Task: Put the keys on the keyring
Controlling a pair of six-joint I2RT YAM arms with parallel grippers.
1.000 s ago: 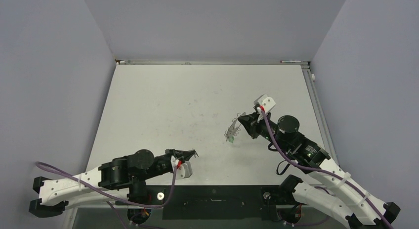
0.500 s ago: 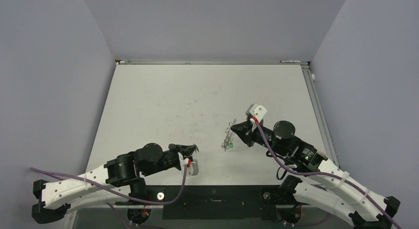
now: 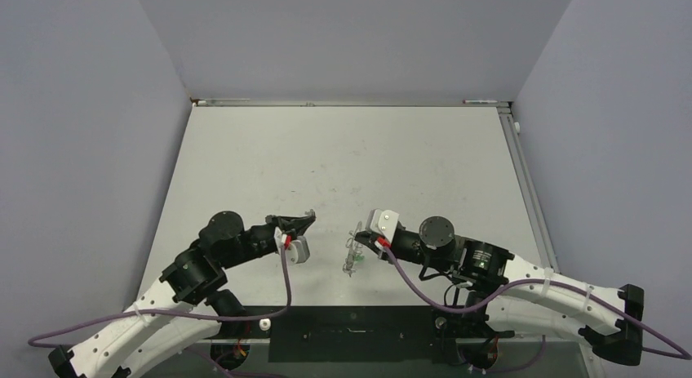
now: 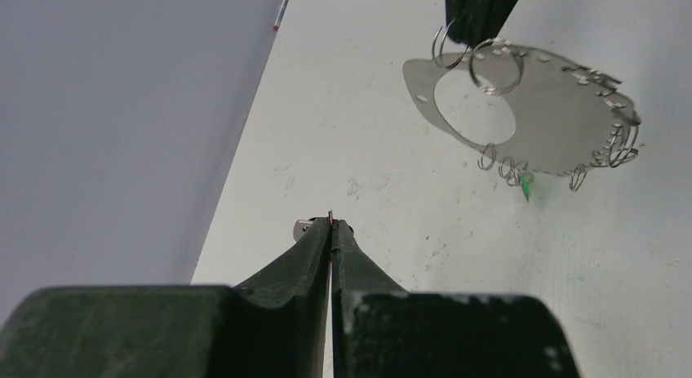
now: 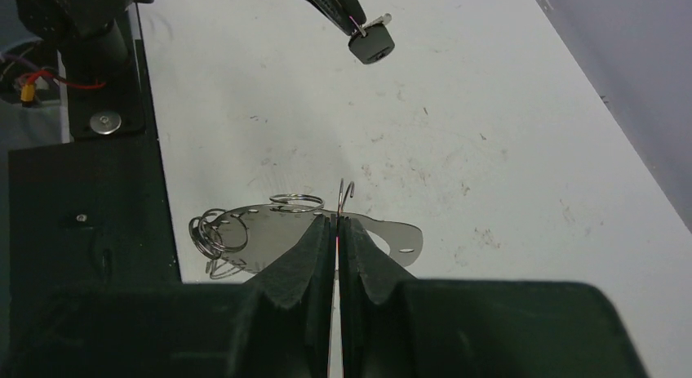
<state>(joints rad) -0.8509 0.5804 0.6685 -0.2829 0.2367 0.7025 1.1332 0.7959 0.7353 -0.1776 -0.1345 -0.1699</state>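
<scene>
From overhead, my left claw point(image 3: 307, 216) and right claw point(image 3: 360, 237) face each other near the tabletop's point(image 3: 343, 149) front edge. The keyring point(image 3: 352, 257) is just a thin glint at 3 o'clock of the left claw, apart from it. The left wrist camera shows it properly: a flat silver plate with an oval cut-out, small split rings point(image 4: 495, 66) strung along its rim and a green tag point(image 4: 528, 184) at its 5 o'clock. The right wrist camera shows the key point(image 5: 371, 45), black-headed and pinched between my left claw's closed tips. My right claw is clamped tight on the plate's rim, gripping the keyring.
</scene>
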